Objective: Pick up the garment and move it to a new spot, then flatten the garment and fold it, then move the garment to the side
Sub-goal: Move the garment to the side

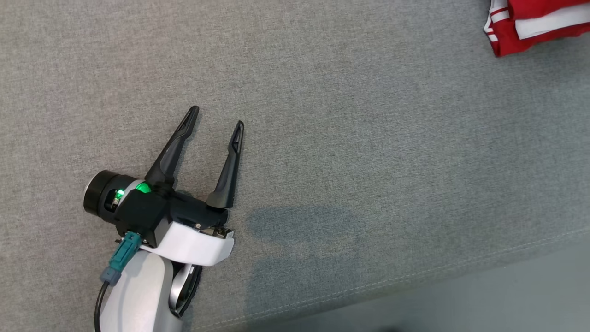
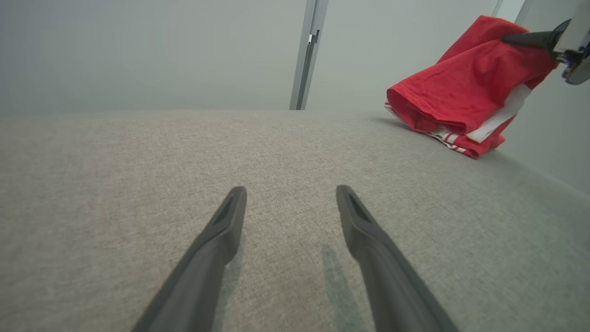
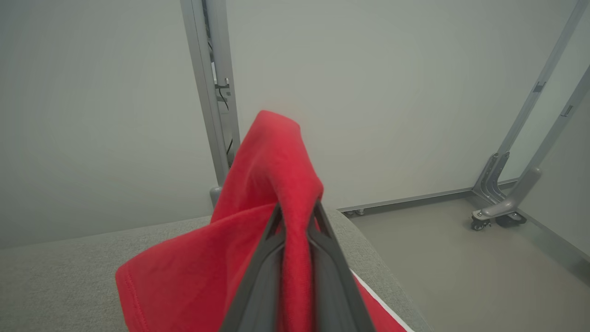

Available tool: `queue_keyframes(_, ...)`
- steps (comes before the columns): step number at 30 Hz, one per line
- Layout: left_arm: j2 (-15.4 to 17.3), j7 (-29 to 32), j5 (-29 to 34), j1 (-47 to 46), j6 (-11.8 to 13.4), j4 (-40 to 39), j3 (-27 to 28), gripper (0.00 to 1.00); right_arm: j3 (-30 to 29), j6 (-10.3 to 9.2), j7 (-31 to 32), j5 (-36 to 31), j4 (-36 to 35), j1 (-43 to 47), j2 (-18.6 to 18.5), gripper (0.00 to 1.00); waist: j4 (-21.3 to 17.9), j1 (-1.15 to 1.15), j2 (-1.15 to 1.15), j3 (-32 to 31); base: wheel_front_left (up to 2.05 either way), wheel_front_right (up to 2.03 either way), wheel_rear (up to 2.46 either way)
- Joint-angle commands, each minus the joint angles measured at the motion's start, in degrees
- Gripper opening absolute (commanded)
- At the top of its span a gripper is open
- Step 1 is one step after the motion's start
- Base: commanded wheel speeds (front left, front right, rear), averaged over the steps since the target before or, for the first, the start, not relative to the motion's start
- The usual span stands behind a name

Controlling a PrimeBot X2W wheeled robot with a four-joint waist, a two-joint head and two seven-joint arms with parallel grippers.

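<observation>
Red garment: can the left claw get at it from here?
Probably yes, though it's a long reach. The left claw is open over grey upholstery, and nothing lies between it and the garment, which the right claw holds pinched at the far edge.

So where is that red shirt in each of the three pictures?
Head view: the red shirt sits in the top right corner.
Left wrist view: the red shirt is at the upper right, its top held up by the right end effector.
Right wrist view: the red shirt is at bottom centre, pinched in that end effector.
Shared landmark: the grey cushion beneath it.
</observation>
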Motion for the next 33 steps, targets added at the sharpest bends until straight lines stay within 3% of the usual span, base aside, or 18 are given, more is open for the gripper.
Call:
queue_keyframes(1, 0.5, 0.2, 0.8, 0.2, -0.4, 0.6, 1.0, 1.00, -0.2, 0.07, -0.8, -0.7, -0.5, 1.3, -1.1, 0.00, 0.1, 0.00, -0.01, 0.2, 0.00, 0.00, 0.00)
queue_keyframes(10, 1.0, 0.2, 1.0, -1.2, -0.6, 0.3, 0.4, 1.00, -5.1, 0.07, -0.8, -8.4, 8.8, -1.3, -1.0, 0.01, 2.0, 0.00, -0.01, 2.5, 0.00, 0.00, 0.00)
queue_keyframes(11, 1.0, 0.2, 1.0, -1.4, -0.6, 0.2, 0.3, 1.00, -6.0, 0.07, -0.8, -9.2, 9.4, -1.8, -1.2, 0.16, 2.2, 0.00, -0.01, 2.7, 0.00, 0.00, 0.00)
queue_keyframes(12, 1.1, 0.2, 1.0, -1.6, -0.5, 0.1, 0.3, 1.00, -8.1, 0.07, -0.8, -11.8, 9.9, -2.6, -2.0, 0.89, 2.6, 0.00, -0.01, 3.1, 0.00, 0.00, 0.00)
queue_keyframes(13, 1.1, 0.2, 1.0, -1.7, -0.5, 0.0, 0.3, 1.00, -9.5, 0.07, -0.8, -13.1, 9.7, -2.8, -2.3, 1.00, 2.7, 0.00, -0.01, 3.3, 0.00, 0.00, 0.00)
queue_keyframes(20, 0.8, 0.2, 0.5, -1.9, 0.0, 0.1, 0.3, 1.00, -21.4, 0.07, -0.8, -26.7, 4.2, -0.7, -1.7, 1.00, 2.9, 0.00, -0.01, 2.5, 0.00, 0.00, 0.00)
queue_keyframes(24, 0.6, 0.2, -0.2, -1.9, 0.3, 0.3, 0.5, 1.00, -27.0, 0.07, -0.8, -32.6, -2.9, 3.7, 4.9, 1.00, 2.8, 0.00, -0.01, 0.3, 0.00, 0.00, 0.00)
queue_keyframes(28, 0.1, 0.2, -1.9, -1.3, 1.0, 0.5, 0.9, 1.00, -28.0, 0.07, -0.8, -34.2, -7.2, 9.4, 10.8, 1.00, 3.3, 0.00, -0.01, -3.0, 0.00, 0.00, 0.00)
queue_keyframes(33, -0.3, 0.2, -4.2, 0.0, 2.2, 1.0, 1.4, 1.00, -23.7, 0.07, -0.8, -31.9, -12.2, 17.4, 15.7, 1.00, 4.5, 0.00, -0.01, -7.8, 0.00, 0.00, 0.00)
